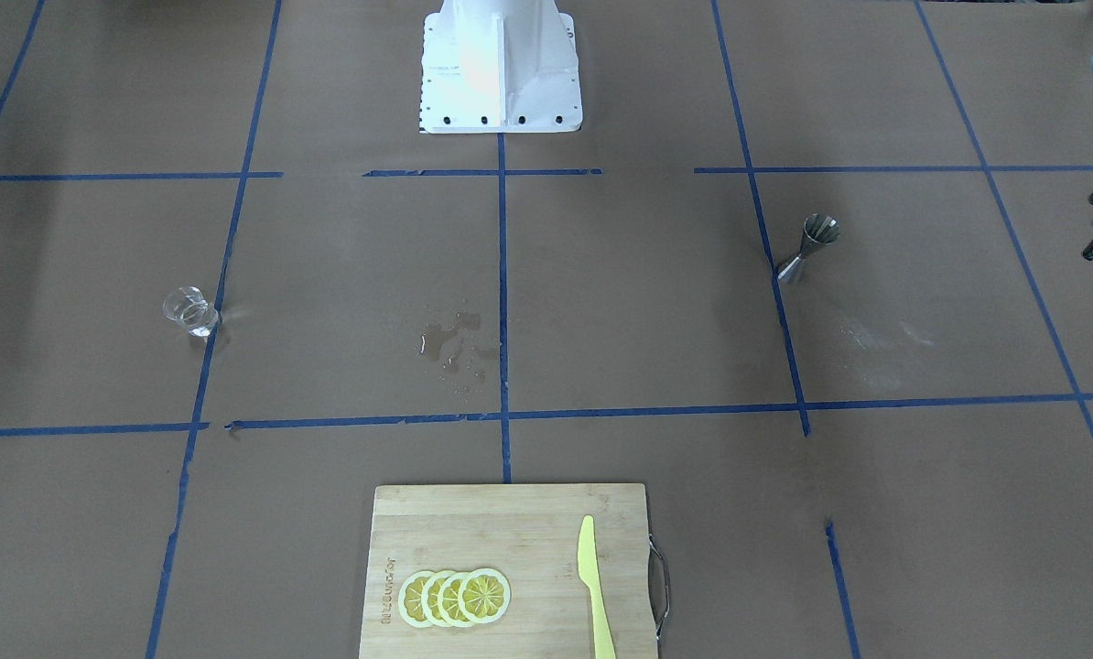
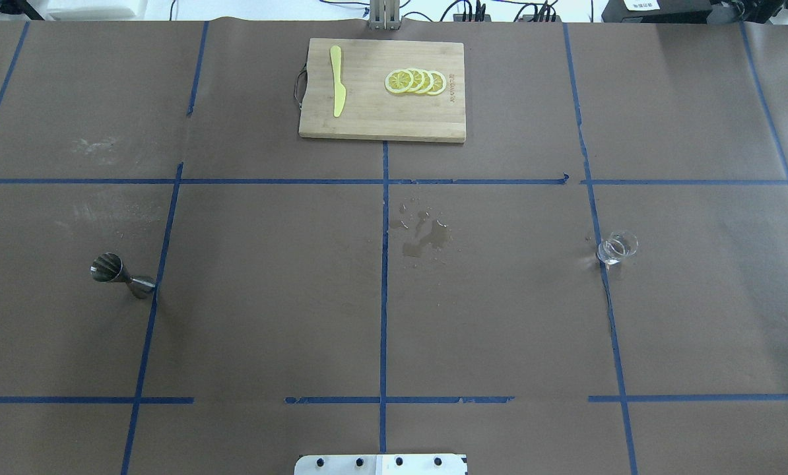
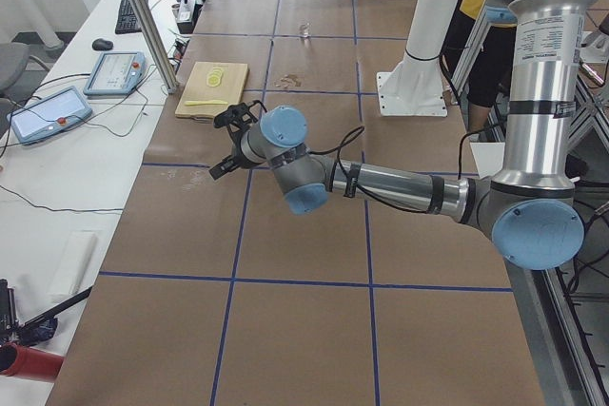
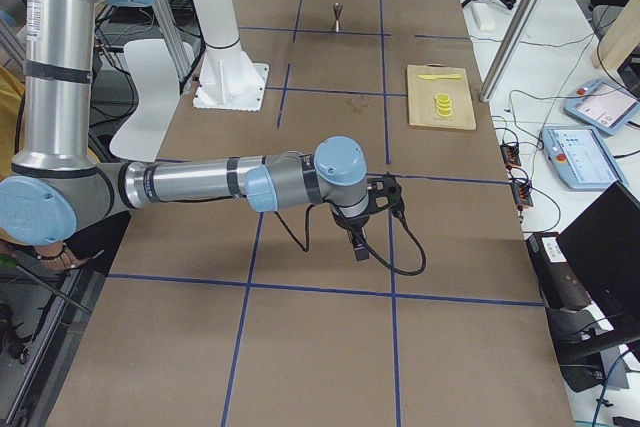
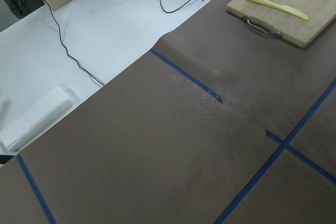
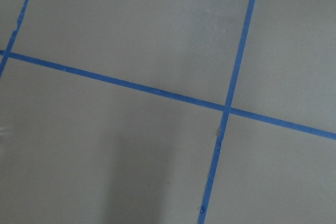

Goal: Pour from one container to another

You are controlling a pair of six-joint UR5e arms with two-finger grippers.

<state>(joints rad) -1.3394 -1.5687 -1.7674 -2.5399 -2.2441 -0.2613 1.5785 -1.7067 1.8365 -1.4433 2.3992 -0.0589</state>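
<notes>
Tumbler [image 2: 617, 247] stands upright on the surface's right half, on a blue tape line. Jigger [image 2: 122, 277] stands upright well apart on the left half, w/ a wet patch [image 2: 424, 234] between them near centre. Left end effector [image 3: 226, 145] hovers out past the jigger and right end effector [image 4: 360, 245] hangs over bare surface well apart from the tumbler; can't tell for either whether the fingers are apart or together.
</notes>
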